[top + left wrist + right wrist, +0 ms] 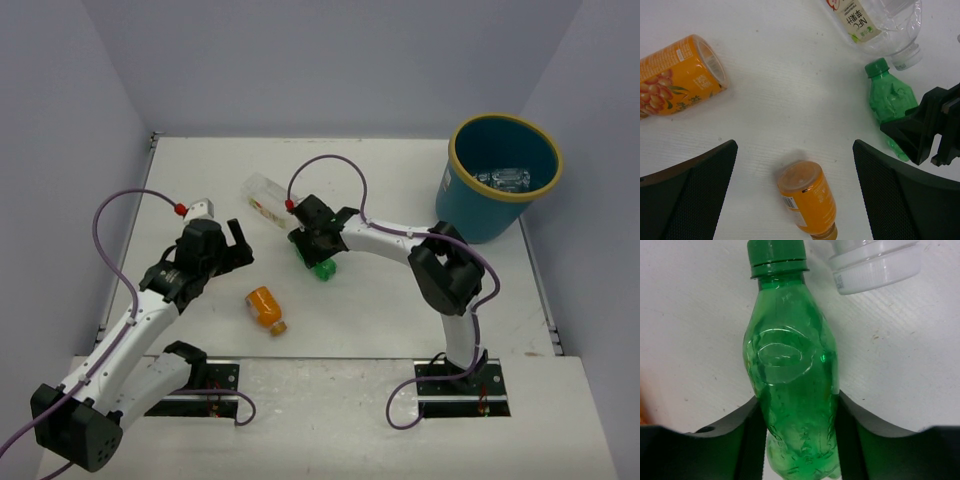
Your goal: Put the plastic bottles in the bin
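Observation:
My right gripper [318, 250] is shut on a green bottle [326, 268] lying on the table; in the right wrist view its fingers [752, 425] press both sides of the green bottle [790, 370]. My left gripper [238, 247] is open and empty above the table. In the left wrist view an orange bottle [807, 197] lies between and below its fingers [695, 185]; this bottle also shows in the top view [266, 308]. A clear bottle [268, 198] lies behind the right gripper. An orange can lies behind the left gripper. The teal bin [480, 205] stands at the far right and holds clear bottles [505, 180].
The left wrist view shows the orange can's fruit label [677, 75], the clear bottle [875, 25], the green bottle [890, 100] and the right gripper's black finger [920, 130]. Grey walls close the table's back and sides.

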